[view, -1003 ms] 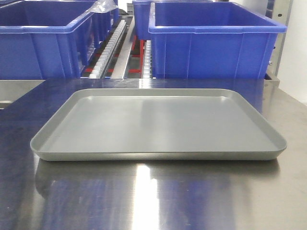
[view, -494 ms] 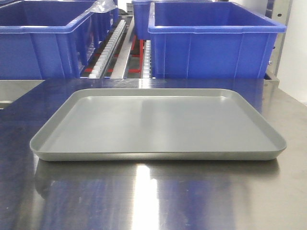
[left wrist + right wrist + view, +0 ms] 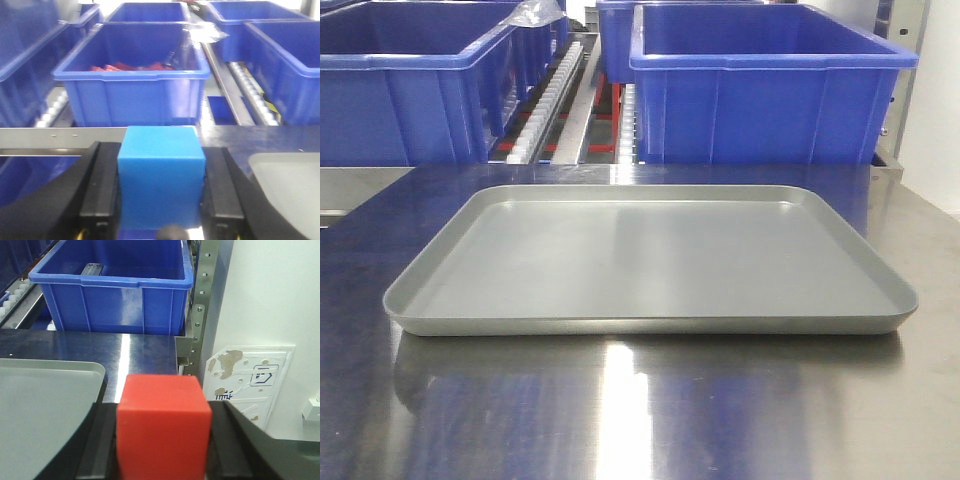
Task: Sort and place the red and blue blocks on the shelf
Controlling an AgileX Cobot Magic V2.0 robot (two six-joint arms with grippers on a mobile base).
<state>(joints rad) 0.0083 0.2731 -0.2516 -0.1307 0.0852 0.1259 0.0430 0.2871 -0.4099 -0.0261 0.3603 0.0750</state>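
Polished steel table [image 3: 620, 420] reflects a shallow grey tray [image 3: 650, 325] before the shelf [image 3: 50, 136] of blue plastic bins [image 3: 770, 100]. Off the tray, the left fingers [image 3: 100, 185] pinch the blue block [image 3: 161, 175] by opposite flat faces; the right fingers [image 3: 226, 440] clamp the red block [image 3: 162, 425] likewise. Both matte cubes look light, rigid, grippy.

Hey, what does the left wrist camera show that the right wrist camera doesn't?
Only left wrist: the blue block clamped in the left tool, facing a bin holding red pieces. Only right wrist: the red block clamped in the right tool, beside a white wall. Both: the grey tray edge, blue bins, steel table.
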